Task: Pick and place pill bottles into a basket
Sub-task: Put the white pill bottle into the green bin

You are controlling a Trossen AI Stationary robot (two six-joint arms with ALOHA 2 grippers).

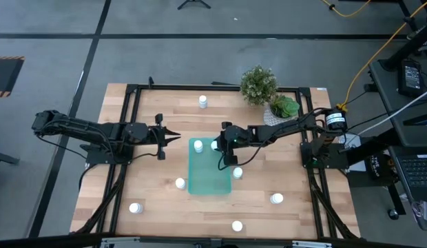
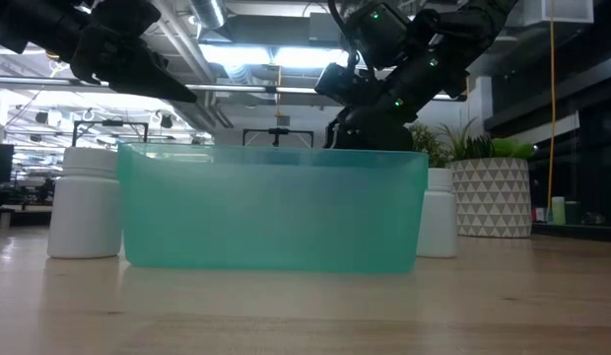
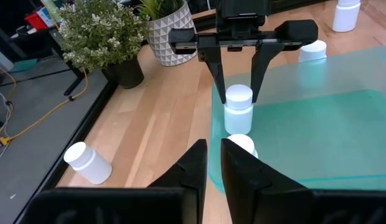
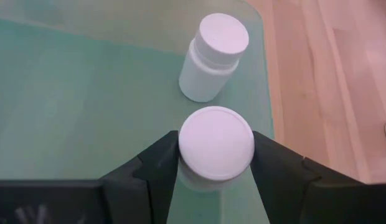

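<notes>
The right claw grips a small white cylindrical pill bottle upright over the shallow teal translucent plastic basket, apparently for release beside another bottle ahead.

The shallow teal translucent plastic tray sits mid-table with one small white pill bottle inside its far end. Other bottles stand around it; two potted plants stand far right.
</notes>
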